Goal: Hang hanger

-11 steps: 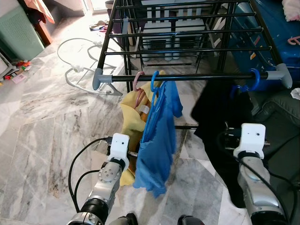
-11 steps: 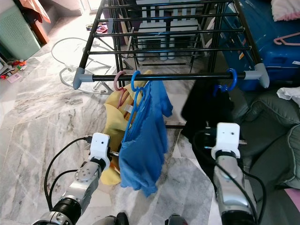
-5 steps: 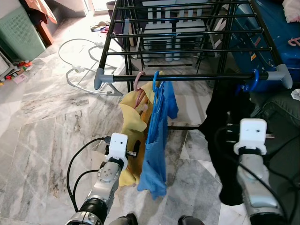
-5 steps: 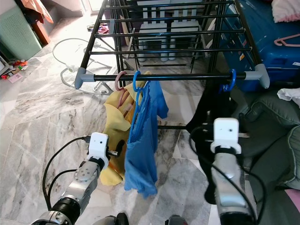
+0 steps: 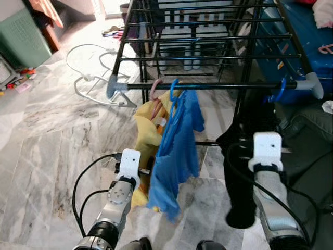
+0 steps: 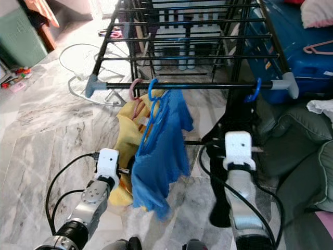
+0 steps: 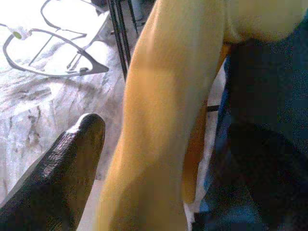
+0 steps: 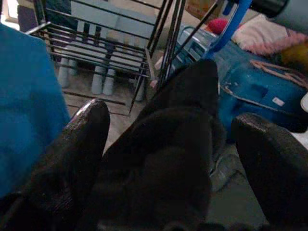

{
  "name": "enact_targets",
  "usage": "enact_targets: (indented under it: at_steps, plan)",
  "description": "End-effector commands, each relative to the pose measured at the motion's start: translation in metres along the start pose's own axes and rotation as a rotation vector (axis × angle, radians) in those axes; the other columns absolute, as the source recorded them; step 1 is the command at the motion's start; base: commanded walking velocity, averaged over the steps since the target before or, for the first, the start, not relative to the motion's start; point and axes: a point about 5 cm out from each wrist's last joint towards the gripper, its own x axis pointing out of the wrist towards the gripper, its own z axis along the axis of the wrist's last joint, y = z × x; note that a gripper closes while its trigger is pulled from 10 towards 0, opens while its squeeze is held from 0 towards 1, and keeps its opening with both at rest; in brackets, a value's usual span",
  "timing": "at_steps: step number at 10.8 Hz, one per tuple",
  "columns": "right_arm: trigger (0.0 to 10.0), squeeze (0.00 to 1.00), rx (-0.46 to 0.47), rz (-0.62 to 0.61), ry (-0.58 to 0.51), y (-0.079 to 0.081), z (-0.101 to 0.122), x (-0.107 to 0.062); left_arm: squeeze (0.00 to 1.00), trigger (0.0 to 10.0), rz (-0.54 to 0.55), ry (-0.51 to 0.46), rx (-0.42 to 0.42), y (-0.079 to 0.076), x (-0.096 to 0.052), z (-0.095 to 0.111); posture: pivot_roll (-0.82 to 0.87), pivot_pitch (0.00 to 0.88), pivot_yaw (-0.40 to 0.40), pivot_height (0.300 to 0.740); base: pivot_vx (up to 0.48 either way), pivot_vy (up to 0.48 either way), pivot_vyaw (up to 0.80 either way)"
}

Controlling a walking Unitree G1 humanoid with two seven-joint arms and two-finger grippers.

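**Three garments on the front rail, both grippers spread wide**

Since a second ago the blue shirt (image 5: 177, 156) has swung: half a second back it hung narrow and edge-on, and now it billows wide again, its lower hem blurred. The black garment (image 5: 244, 156) has shifted too, hanging about as low as before, just to the left of the right arm. The whole scene sits slightly differently, so the head camera seems to have moved as well.

The blue hanger (image 5: 173, 91) is hooked over the front bar of the drying rack (image 5: 208, 86), just beside a pink hanger (image 5: 154, 89) that carries the yellow garment (image 5: 147, 133). A second blue hook (image 6: 254, 89) sits near the rack's right end, above the black garment.

The left gripper (image 7: 159, 163) has its fingers (image 7: 72, 163) set apart, with yellow cloth lying between them; whether the cloth is actually touched is hard to tell. The right gripper (image 8: 168, 159) is likewise spread, black cloth bunched between its fingers (image 8: 77, 149).

The head views hide both grippers' fingertips behind the hanging clothes, and the black garment's hanger body is buried in fabric.
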Motion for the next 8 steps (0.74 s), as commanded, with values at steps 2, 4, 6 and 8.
enact_targets:
  at_steps: [2, 4, 6, 8]
  plan:
    - [10.0, 0.0, -0.005, 0.014, 0.013, 0.0029, -0.0043, -0.002, 0.0, 10.0, 0.016, 0.026, 0.017, 0.0046, -0.0034, -0.0073, -0.24, 0.078, 0.073, 0.74, -0.277, 0.0, 0.0]
    - [10.0, 0.0, -0.006, 0.011, 0.016, 0.003, -0.0052, -0.003, 0.0, 10.0, 0.015, 0.028, 0.015, 0.0028, -0.0019, -0.006, -0.25, 0.081, 0.078, 0.74, -0.277, 0.0, 0.0]
    - [10.0, 0.0, -0.007, 0.008, 0.026, 0.0023, -0.0076, -0.0049, 0.0, 10.0, 0.013, 0.034, 0.02, 0.0009, -0.0018, -0.0067, -0.25, 0.083, 0.079, 0.74, -0.281, 0.0, 0.0]
    - [10.0, 0.0, -0.006, 0.027, 0.043, 0.0051, -0.0114, -0.0049, 0.0, 10.0, 0.011, 0.041, 0.026, 0.0, -0.0018, -0.0081, -0.25, 0.084, 0.075, 0.74, -0.283, 0.0, 0.0]
